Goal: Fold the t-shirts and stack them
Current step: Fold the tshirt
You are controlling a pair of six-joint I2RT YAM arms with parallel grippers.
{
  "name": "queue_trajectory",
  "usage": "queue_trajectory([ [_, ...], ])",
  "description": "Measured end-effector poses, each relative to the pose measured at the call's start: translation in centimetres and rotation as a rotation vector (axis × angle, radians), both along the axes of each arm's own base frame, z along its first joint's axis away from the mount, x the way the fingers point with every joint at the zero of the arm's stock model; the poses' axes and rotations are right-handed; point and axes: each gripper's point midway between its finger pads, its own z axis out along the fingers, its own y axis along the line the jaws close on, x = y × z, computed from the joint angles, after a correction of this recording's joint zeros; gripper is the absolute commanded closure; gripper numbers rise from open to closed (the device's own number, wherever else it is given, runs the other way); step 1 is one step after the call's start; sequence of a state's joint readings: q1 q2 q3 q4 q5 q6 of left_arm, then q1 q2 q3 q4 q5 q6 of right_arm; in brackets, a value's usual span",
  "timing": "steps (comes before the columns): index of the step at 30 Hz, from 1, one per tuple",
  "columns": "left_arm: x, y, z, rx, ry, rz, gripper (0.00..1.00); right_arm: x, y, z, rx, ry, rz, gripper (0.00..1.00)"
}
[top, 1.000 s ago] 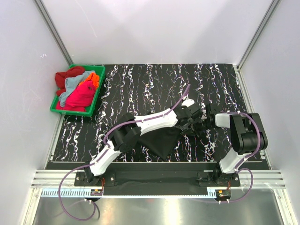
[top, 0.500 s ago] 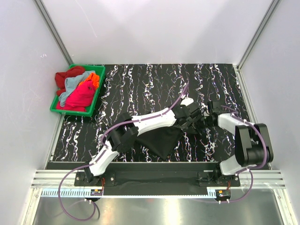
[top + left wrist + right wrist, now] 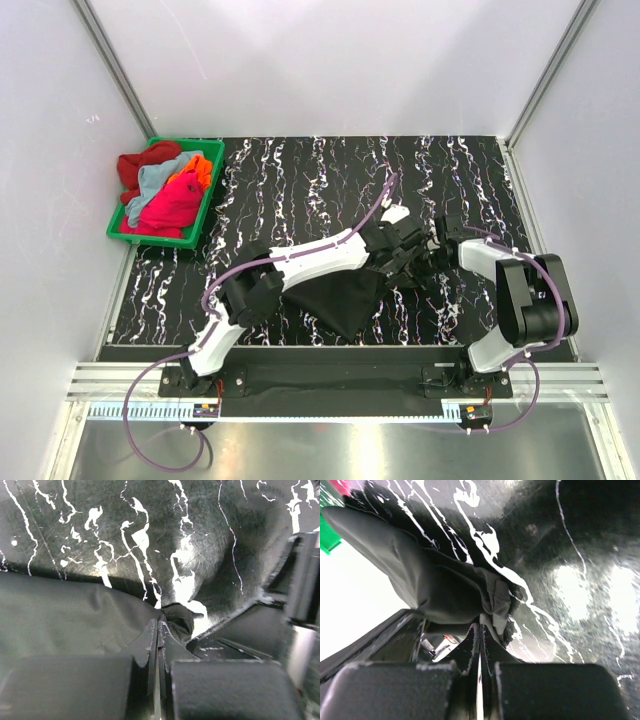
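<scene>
The black t-shirt lies rumpled on the marbled table between the two arms. My left gripper is shut on a bunched edge of it, with cloth spreading to the left in the left wrist view. My right gripper is shut on another fold of the black t-shirt, close beside the left gripper. The other t-shirts, red, light blue, orange and magenta-pink, sit piled in the green bin.
The green plastic bin stands at the table's far left edge. The black marbled tabletop stretches behind the arms. White walls and metal frame posts enclose the table.
Both grippers have shifted slightly left and away from the near edge, still holding the black t-shirt. The right arm's elbow has swung toward the right.
</scene>
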State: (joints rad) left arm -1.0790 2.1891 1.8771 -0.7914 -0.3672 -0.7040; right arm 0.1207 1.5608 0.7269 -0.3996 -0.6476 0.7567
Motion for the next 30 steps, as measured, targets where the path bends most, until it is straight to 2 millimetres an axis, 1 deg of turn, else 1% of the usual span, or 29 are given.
queue_trajectory([
  [4, -0.2, 0.3, 0.2, 0.000, 0.000, 0.000, 1.00, -0.1, 0.4, -0.8, -0.002, 0.014, 0.013, 1.00],
  [12, -0.4, 0.1, 0.2, -0.010, 0.014, -0.009, 1.00, 0.1, 0.1, -3.2, -0.032, 0.051, 0.011, 1.00],
  [30, -1.8, -2.0, 0.4, -0.102, 0.083, -0.067, 1.00, 0.4, 0.3, -3.3, -0.021, 0.030, 0.025, 1.00],
])
